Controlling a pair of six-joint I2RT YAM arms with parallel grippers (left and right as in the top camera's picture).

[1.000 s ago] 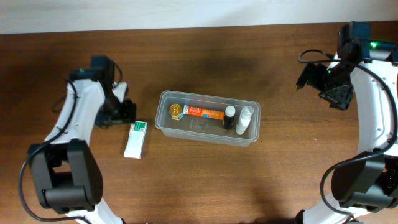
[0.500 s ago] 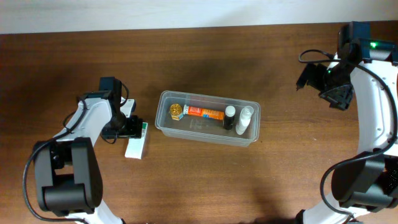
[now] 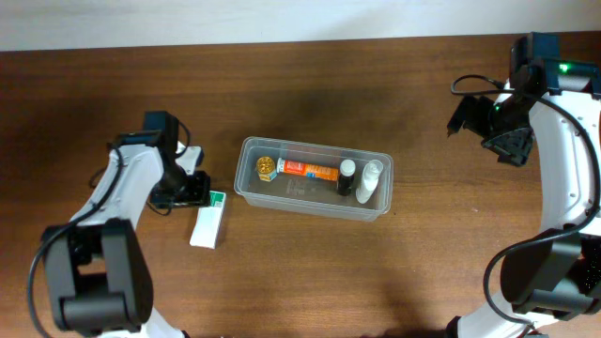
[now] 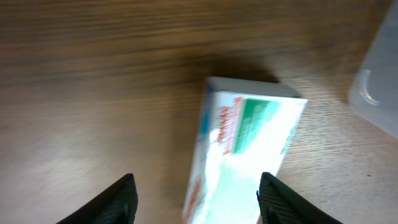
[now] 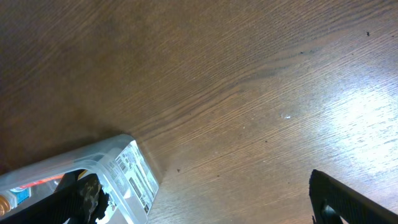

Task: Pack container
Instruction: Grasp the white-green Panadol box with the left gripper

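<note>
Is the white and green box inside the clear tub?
No, the white and green box lies on the table outside the clear tub, next to one short end.

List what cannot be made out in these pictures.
- Carton: in the left wrist view the print is blurred and washed out by glare, and the near end is cut off by the bottom edge.
- Container: in the right wrist view only one corner shows. The rest is cut off by the bottom and left edges.
- Orange tube: in the overhead view the label is too small to read.
</note>
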